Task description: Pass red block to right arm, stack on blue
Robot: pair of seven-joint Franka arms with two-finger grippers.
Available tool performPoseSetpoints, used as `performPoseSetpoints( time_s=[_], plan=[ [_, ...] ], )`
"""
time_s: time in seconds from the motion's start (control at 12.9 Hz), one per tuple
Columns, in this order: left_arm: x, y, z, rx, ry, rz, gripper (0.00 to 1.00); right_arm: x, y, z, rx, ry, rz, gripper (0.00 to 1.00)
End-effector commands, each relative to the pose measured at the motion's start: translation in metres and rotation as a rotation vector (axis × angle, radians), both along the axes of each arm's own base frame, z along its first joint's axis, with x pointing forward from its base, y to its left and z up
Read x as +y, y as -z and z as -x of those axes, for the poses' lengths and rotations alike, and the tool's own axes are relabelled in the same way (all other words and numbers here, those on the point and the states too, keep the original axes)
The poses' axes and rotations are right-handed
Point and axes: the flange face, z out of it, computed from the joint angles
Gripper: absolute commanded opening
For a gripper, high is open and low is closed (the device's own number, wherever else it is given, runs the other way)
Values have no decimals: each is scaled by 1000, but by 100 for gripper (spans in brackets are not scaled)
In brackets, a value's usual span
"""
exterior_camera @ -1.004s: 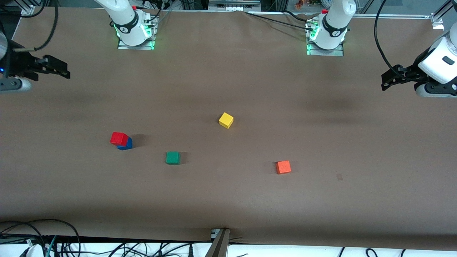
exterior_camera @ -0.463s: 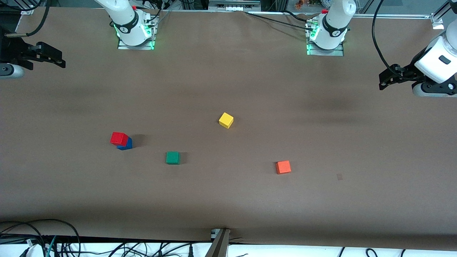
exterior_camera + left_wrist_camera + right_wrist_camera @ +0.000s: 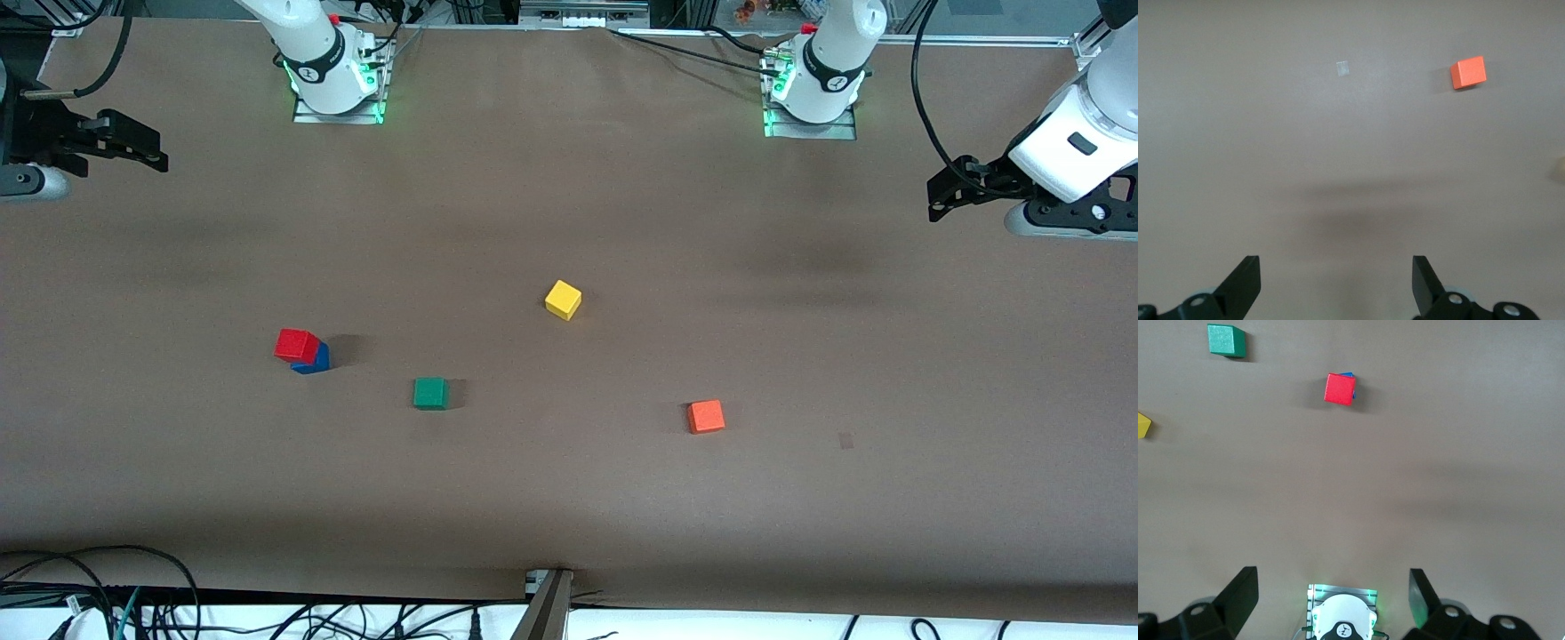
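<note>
The red block (image 3: 296,344) sits on top of the blue block (image 3: 315,360), slightly offset, toward the right arm's end of the table. Both also show in the right wrist view, the red block (image 3: 1339,389) covering most of the blue block (image 3: 1349,376). My right gripper (image 3: 151,158) is open and empty, up over the table's edge at the right arm's end. My left gripper (image 3: 939,197) is open and empty, up over the left arm's end of the table. In each wrist view the jaws stand wide apart with nothing between them.
A yellow cube (image 3: 563,300) lies mid-table. A green cube (image 3: 430,393) lies beside the stack, toward the middle of the table. An orange cube (image 3: 706,416) lies toward the left arm's end and shows in the left wrist view (image 3: 1469,72). Cables hang along the table's near edge.
My right gripper has barely moved. My left gripper has shifted a little toward the table's middle. The blocks have not moved.
</note>
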Motion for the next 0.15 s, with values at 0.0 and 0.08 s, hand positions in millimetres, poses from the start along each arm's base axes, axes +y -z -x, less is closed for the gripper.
performPoseSetpoints(
  time_s=[0.0,0.08],
  plan=[
    [-1,-7,-3,-6,-5,15,100,-3,-6,-1,-3,9,13,100],
    [-2,-7,-3,-6,-4,19,100,-3,-6,-1,-3,9,12,100]
  ],
)
